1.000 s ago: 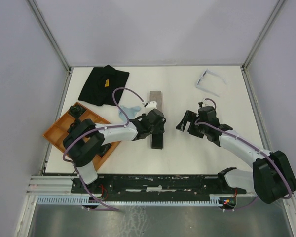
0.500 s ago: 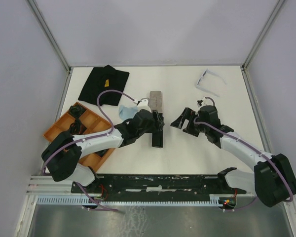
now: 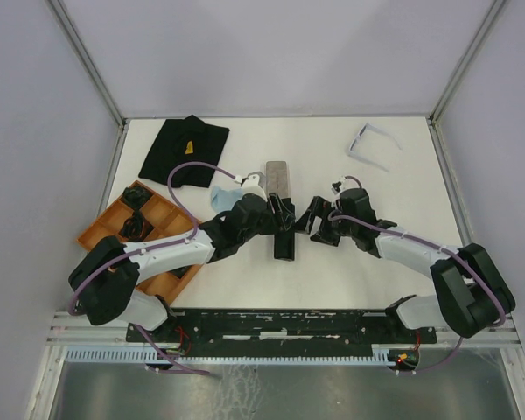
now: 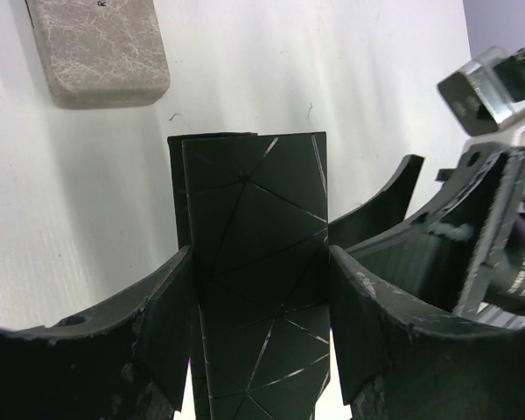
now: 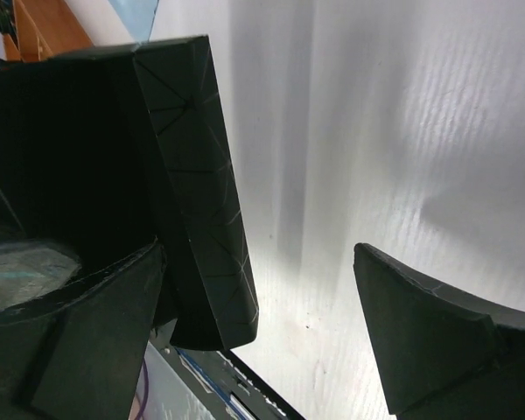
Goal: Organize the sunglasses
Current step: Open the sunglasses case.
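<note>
Looking down from above, a white table (image 3: 420, 184) walled on three sides carries an orange tray (image 3: 101, 220) at its left edge. Dark shapes sit in the tray's compartments, perhaps the black-framed pair, but they are too small to tell. The pale-framed sunglasses (image 3: 372, 144) lie alone near the far right corner with open tabletop around them. A black cloth (image 3: 185, 149) lies far left, a light blue cloth (image 3: 221, 198) lies beside the left arm, and a grey case (image 3: 278, 178) rests mid-table. Just nearer than the grey case, the left gripper (image 3: 283, 219) and right gripper (image 3: 317, 220) meet at a black case (image 3: 285, 245). The left wrist view adds that the left gripper (image 4: 261, 289) has its fingers (image 4: 157, 332) pressed on both sides of the black case (image 4: 254, 219), which is patterned with triangles and sits apart from the grey case (image 4: 96, 52). The right wrist view shows the right gripper (image 5: 258, 262) spread wide and holding nothing. One of its fingers (image 5: 87, 332) is beside the black case (image 5: 201, 192), with white table beyond.
</note>
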Controlling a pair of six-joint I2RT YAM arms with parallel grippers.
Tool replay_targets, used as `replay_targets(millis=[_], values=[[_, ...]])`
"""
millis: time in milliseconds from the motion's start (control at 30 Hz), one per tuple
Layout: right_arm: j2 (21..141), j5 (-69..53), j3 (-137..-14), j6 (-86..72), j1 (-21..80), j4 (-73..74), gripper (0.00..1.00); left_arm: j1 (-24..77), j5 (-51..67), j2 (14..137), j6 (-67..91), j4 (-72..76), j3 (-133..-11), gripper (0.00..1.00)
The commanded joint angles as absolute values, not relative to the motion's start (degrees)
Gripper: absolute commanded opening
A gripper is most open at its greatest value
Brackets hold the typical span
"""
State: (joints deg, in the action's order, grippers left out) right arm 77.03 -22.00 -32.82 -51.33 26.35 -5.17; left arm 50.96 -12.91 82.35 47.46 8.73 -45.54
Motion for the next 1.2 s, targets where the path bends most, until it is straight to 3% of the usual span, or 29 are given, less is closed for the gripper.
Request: replay_targets(millis=[0,600,733,1000,1167], values=[[79.06,-21.98,-35.97,-50.65,28.52,-8.53,0.97,50.63,-12.22,79.94,50.05,13.53,-45.32,0.44],[81.03,-17.03,-37.52,-47.35,29.92,-4.66,0.44,49.91,-10.69,79.55,50.72,14.83,-44.06,0.43],[81.89,-17.63,-37.62,-47.23,30.17,-5.95,0.44,49.69,-9.91,79.67,50.87,15.20,-43.88,0.43],[83.40,-19.43,-38.22,-46.14,31.48,-9.70,0.65,49.48,-8.91,80.57,51.41,15.81,-43.86,0.43],[84.18,-19.53,-38.66,-45.84,31.84,-10.14,0.63,49.39,-8.54,80.81,51.68,15.86,-43.81,0.42]])
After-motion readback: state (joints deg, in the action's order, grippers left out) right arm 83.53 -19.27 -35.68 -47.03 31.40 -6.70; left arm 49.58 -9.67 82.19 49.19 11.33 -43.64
